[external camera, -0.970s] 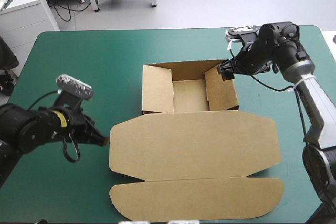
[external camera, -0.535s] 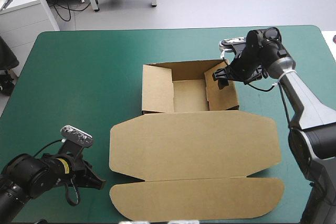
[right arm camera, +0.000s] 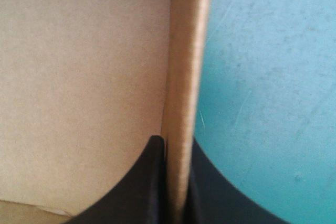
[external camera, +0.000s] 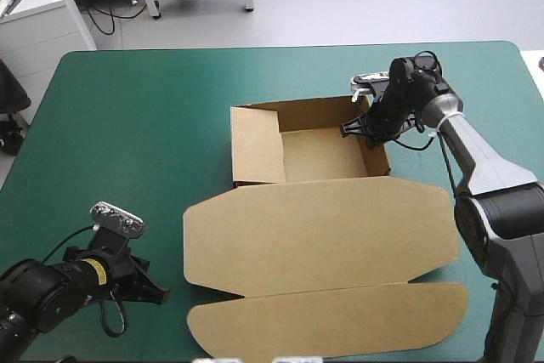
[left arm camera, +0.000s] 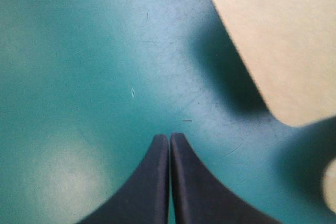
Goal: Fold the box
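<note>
The brown box [external camera: 314, 227] lies in the middle and lower middle of the high view on the bench [external camera: 127, 125]. Its open tray sits at centre frame, mouth up. The flat lid and front flap spread from the tray toward the bottom edge. The long axis of the lid runs left to right across the frame, and the tray's left panel leans inward.

The right pincer [external camera: 361, 125] is at upper right of centre and is clamped on the tray's right wall near its far corner. In its wrist view the wall's edge [right arm camera: 181, 77] stands between the fingers.

The left pincer [external camera: 157, 293] is at lower left with its fingers [left arm camera: 157, 182] pressed together. It is over bare teal-green cover, near a rounded corner of the lid.
</note>
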Controlling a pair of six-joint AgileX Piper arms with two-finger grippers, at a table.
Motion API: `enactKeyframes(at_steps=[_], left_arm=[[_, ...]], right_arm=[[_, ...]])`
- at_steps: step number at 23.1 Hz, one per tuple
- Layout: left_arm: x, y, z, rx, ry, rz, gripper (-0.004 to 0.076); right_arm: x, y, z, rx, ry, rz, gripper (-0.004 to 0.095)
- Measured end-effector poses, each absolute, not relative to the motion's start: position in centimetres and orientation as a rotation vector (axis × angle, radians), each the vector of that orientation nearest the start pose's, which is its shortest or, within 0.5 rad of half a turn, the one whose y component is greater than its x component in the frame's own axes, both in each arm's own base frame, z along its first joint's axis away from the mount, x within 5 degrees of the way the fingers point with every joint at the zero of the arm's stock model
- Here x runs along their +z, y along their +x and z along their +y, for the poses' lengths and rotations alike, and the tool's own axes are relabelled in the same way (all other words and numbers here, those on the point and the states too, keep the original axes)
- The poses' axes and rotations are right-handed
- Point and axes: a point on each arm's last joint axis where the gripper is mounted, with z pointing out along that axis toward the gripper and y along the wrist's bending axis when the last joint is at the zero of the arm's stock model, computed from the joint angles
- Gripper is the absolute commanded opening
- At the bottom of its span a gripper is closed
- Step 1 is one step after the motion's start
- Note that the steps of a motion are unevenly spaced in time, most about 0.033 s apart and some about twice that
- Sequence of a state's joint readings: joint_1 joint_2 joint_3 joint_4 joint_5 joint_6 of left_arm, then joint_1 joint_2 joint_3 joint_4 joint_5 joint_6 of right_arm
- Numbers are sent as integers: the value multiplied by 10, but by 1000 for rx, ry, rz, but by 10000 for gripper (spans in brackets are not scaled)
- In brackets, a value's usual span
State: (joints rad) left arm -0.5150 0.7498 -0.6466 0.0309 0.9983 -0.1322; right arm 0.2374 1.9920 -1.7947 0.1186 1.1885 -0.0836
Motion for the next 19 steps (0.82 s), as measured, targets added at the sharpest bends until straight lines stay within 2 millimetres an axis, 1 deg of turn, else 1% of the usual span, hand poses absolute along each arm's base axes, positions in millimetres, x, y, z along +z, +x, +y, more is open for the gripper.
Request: enactKeyframes(at_steps=[4,6,8,10,11,13,15,16,17,18,19], left_arm=[[284,105,-56,-196,507,2547,-10],[284,105,-56,-196,507,2547,-10],[284,105,-56,-196,507,2547,-10],[284,105,-56,-196,506,2547,-10],[284,105,-56,-196,506,2547,-10],[284,104,-56,-196,506,2548,-10],[284,104,-56,-196,506,2548,-10],[284,104,-56,-196,506,2548,-10],[284,105,-56,-194,506,2548,-10],[284,105,-56,-192,507,2547,-10],[284,105,-56,-189,508,2547,-10]], right_arm=[[273,414,108,165,-474,2817,-20],[280,416,101,120,-465,2773,-20],[290,418,90,67,-447,2722,-20],[301,419,71,-9,-412,2679,-20],[307,419,56,-65,-384,2663,-20],[319,418,13,-154,-269,2649,-20],[325,414,-36,-199,-79,2646,-20],[326,410,-65,-224,44,2646,-20],[326,408,-78,-235,101,2645,-20],[326,404,-97,-252,174,2643,-16],[326,401,-109,-262,215,2642,-16]])
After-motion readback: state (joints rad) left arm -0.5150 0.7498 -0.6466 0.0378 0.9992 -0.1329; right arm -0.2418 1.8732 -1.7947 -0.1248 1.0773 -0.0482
